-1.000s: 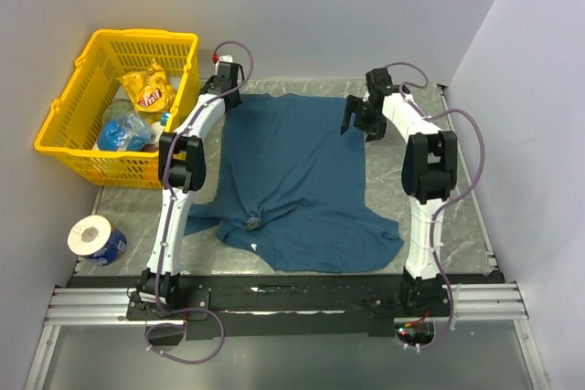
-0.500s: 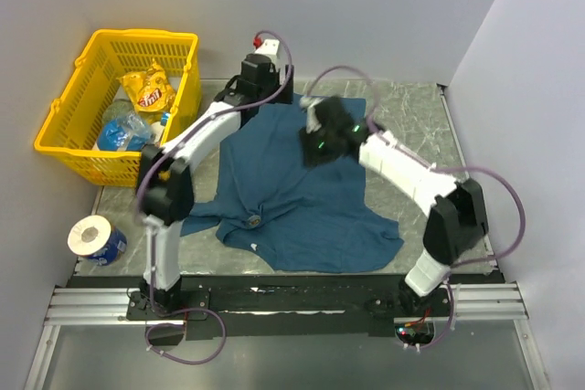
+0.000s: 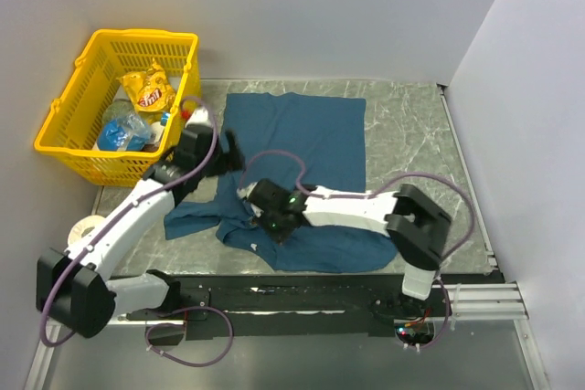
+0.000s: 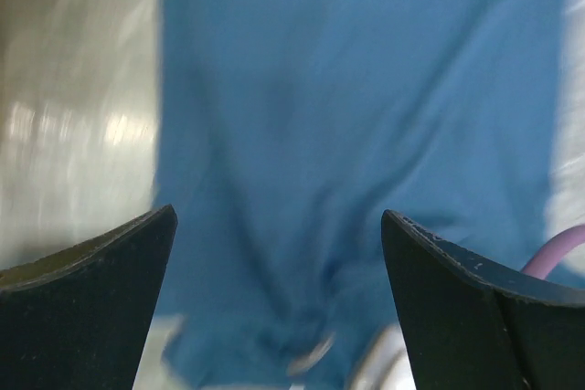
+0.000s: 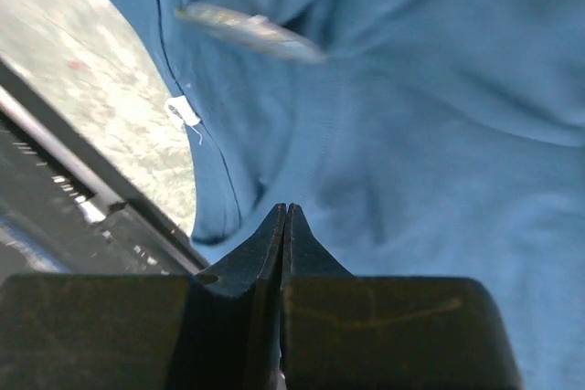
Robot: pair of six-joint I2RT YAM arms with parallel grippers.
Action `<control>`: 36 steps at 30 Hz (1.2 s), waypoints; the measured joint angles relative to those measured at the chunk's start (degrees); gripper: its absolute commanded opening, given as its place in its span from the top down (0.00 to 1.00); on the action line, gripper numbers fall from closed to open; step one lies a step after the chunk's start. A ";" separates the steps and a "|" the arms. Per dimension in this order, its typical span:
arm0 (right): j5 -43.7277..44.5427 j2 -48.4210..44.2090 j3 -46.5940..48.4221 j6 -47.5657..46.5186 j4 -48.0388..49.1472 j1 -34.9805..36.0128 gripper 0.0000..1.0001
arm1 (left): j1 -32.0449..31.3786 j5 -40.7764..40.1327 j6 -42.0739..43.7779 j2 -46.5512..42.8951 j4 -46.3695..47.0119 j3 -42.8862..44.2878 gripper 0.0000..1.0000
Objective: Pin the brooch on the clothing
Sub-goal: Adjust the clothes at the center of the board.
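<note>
The yellow lattice basket (image 3: 144, 36), beyond the left claw (image 4: 277, 215), holds a crinkly yellow snack bag (image 3: 149, 89) and a blue packet (image 3: 117, 134). That claw gapes over the soft, creased teal shirt (image 3: 315, 134). The right claw (image 5: 286, 210) is clenched empty; the flat silvery brooch (image 5: 247, 32) lies on the fabric just ahead of its tips.

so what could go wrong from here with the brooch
The right gripper is shut and empty, the brooch lying ahead of its tips: driven forward it may shove the brooch, not grasp it. The T-shirt is creased there and could bunch. The open left gripper hangs close by, so the arms might clash.
</note>
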 measured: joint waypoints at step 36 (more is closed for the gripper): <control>5.38 -4.35 -5.07 7.72 -21.03 4.24 1.00 | 1.01 0.79 -15.32 -1.22 -12.04 -19.78 0.91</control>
